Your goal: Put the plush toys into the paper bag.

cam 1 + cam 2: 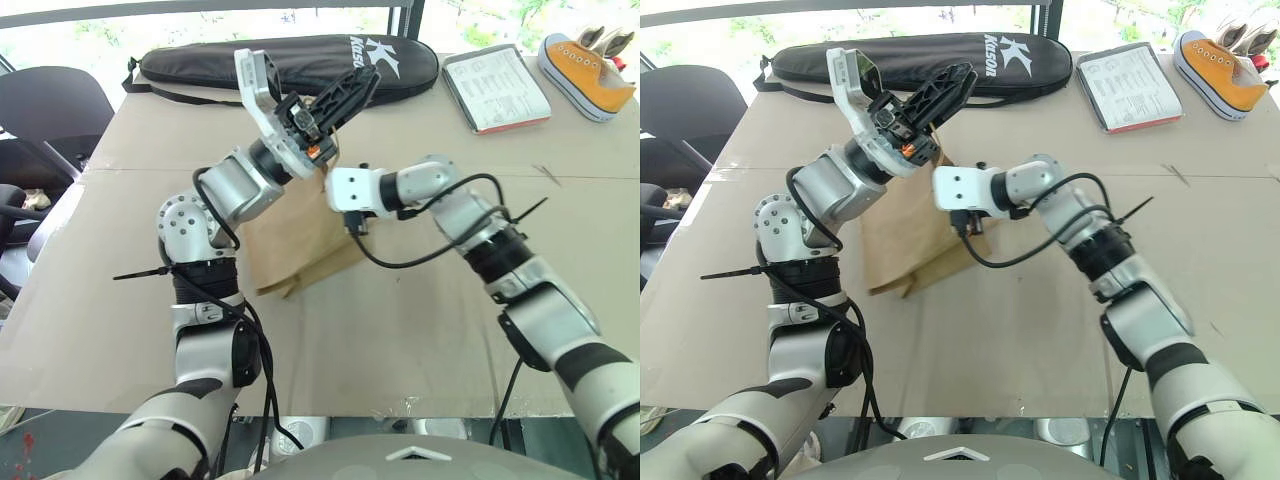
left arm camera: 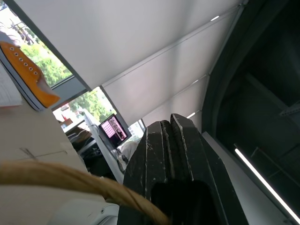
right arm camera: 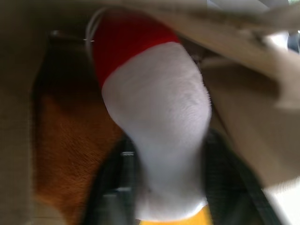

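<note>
A white plush toy with a red top and a patch of yellow at its base fills the middle of the frame, reaching from the upper centre down to the bottom edge. Two black gripper fingers rise from the bottom on either side of it, standing apart with the toy between them. To the left, in shadow, lies a fuzzy brown plush surface. Tan kraft paper bag walls close in along the right side and across the top of the frame, blurred.
</note>
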